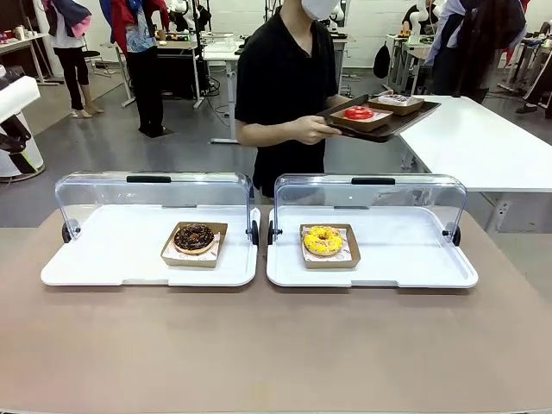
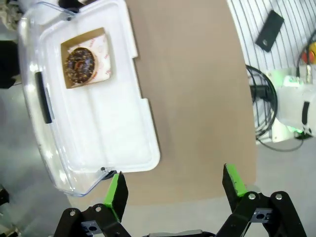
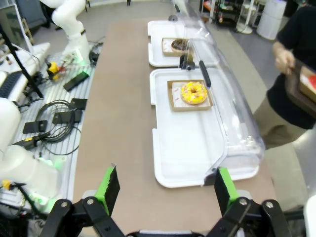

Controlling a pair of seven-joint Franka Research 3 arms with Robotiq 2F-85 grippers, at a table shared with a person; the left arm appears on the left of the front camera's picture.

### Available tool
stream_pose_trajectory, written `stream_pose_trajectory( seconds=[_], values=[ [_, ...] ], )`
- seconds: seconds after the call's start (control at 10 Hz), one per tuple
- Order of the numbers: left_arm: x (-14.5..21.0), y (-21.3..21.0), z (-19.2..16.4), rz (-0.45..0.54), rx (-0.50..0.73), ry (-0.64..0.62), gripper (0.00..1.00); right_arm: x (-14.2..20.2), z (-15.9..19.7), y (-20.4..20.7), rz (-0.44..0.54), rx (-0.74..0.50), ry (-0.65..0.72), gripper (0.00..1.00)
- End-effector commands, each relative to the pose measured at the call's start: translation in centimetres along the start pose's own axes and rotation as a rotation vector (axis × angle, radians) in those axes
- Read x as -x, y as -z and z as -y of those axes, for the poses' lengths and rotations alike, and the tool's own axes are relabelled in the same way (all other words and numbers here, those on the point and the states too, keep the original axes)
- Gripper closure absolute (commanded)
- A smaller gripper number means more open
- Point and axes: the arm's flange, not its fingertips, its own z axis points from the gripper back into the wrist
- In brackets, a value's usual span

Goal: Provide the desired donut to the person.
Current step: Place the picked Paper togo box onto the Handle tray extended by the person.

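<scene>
two donuts sit on the counter [image 1: 276, 354], each in its own brown paper tray on a white display case base with the clear lid swung back. the chocolate donut [image 1: 194, 236], dark with sprinkles, lies in the left case [image 1: 103, 259], toward its right side. the yellow donut [image 1: 323, 241] lies in the right case [image 1: 405, 263], toward its left side. the two cases stand side by side, just apart, in the far half of the brown counter.

behind the cases stands the person [image 1: 285, 86] in a black t-shirt, at the far edge of the counter, holding a dark serving tray [image 1: 384, 121] with one hand [image 1: 312, 129] under its near edge. on that tray is a red donut [image 1: 359, 113] in a paper tray, and beyond it a second paper tray whose contents are too small to make out, perhaps a white-iced piece.

in the left wrist view the left gripper [image 2: 173, 185] hangs back off the left end of the counter, away from the left case, its jaws spread wide with nothing between the green pads. in the right wrist view the right gripper [image 3: 165, 185] hovers back beyond the near end of the right case, jaws likewise wide apart and holding nothing; the yellow donut lies well ahead of it, the chocolate one farther on.
</scene>
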Motion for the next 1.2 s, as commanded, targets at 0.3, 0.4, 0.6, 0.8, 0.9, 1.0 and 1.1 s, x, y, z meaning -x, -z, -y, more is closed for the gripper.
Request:
stream_pose_trajectory(
  seconds=[0.3, 0.4, 0.6, 0.8, 0.9, 1.0, 1.1],
  values=[
    [11.4, 0.8, -2.7, 0.765, -0.089, -0.299, 0.0, 0.0, -0.2, 0.1, -0.012, -0.011, -0.002, 0.0],
    [14.0, 1.3, -2.2, 0.842, -0.136, -0.317, 0.0, 0.0, -0.2, 0.1, -0.012, -0.011, -0.002, 0.0],
    [18.3, 3.0, -1.0, 0.942, -0.192, -0.32, 0.0, 0.0, -0.2, 0.1, -0.012, -0.011, -0.002, 0.0],
    [21.3, 4.9, 0.5, 0.97, -0.159, -0.326, 0.0, 0.0, -0.2, 0.1, -0.012, -0.011, -0.002, 0.0],
    [22.5, 5.3, 0.0, 0.961, -0.116, -0.326, 0.0, 0.0, -0.2, 0.1, -0.012, -0.011, -0.002, 0.0],
    [23.4, 5.7, -0.4, 0.991, -0.086, -0.32, 0.0, 0.0, -0.2, 0.1, -0.012, -0.011, -0.002, 0.0],
    [23.4, 5.8, -0.3, 1.002, -0.07, -0.301, 0.0, 0.0, -0.2, 0.1, -0.012, -0.011, -0.002, 0.0]
  ],
)
